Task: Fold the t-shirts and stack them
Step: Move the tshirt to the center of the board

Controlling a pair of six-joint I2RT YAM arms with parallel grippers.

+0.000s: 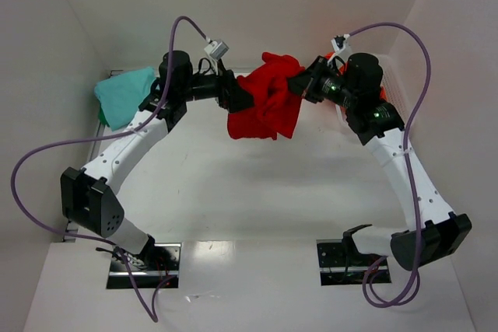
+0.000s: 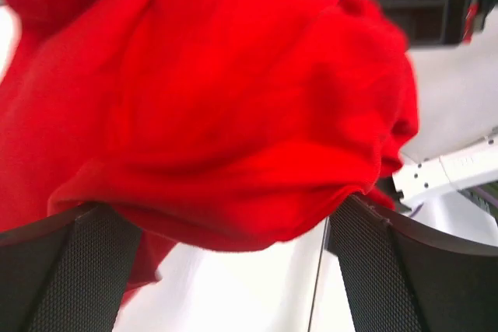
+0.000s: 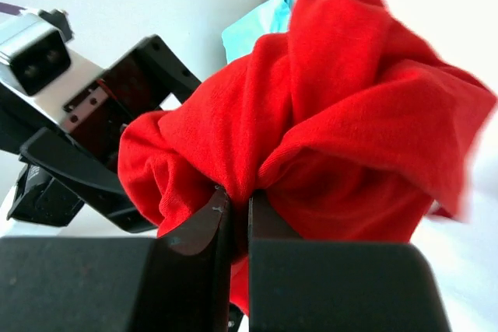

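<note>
White table (image 1: 257, 192), plain white walls (image 1: 272, 5)

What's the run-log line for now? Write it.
right fingers: shut on bright red cloth t-shirt | left fingers: open around it | shirt: bunched

White table (image 1: 257, 192), teal t-shirt (image 1: 124, 95) folded at its far-left corner.
</note>
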